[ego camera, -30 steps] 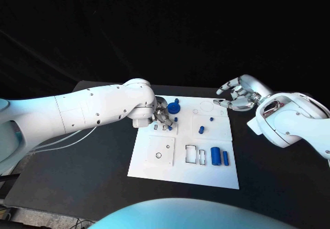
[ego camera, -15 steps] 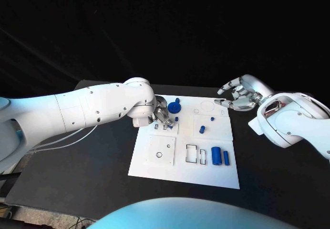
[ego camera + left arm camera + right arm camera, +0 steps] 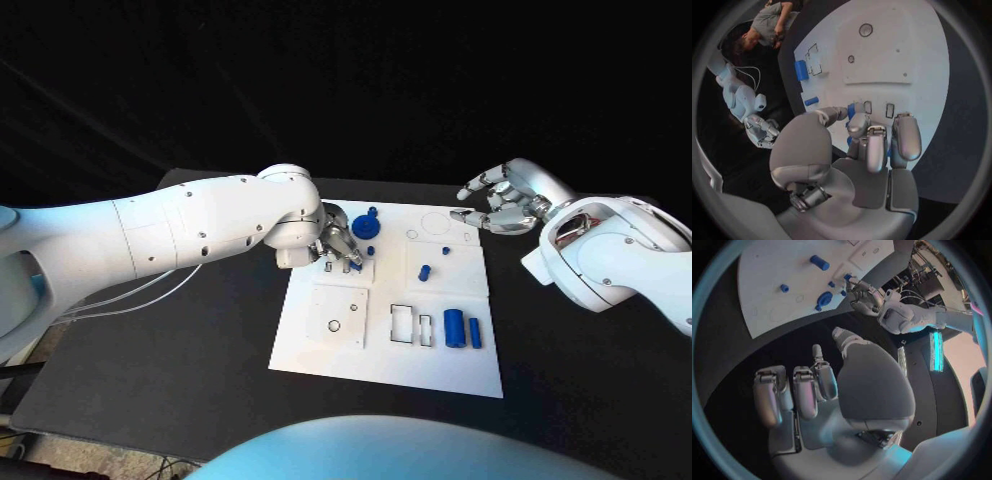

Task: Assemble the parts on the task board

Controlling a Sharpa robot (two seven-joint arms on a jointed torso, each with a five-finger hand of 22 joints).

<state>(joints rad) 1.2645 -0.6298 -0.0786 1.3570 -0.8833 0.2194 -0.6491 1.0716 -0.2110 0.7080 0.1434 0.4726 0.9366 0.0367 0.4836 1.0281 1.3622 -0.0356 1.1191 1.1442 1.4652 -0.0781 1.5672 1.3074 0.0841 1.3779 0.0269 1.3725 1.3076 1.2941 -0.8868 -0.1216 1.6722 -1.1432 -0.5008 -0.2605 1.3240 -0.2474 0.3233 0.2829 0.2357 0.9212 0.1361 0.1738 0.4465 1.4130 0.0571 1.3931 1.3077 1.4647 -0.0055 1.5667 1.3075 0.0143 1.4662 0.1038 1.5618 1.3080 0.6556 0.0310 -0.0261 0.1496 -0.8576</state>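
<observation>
Resting on the task board (image 3: 378, 350): blue parts (image 3: 451, 326) beside rectangular slots (image 3: 402, 318).

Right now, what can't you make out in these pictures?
- Head view: the left robot hand covers the task board beneath its fingers; contact with the blue part is unclear.
- Left wrist view: fingers hide part of the slots.
- Right robot hand: fingers curled, apparently empty.

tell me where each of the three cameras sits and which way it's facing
Head view: on the robot's head, looking down at the task board; both arms enter.
Left wrist view: behind the left hand, facing the board.
Right wrist view: behind the right hand, looking across dark table toward the board.
Shared: the wide blue part, seen also at the left wrist.
</observation>
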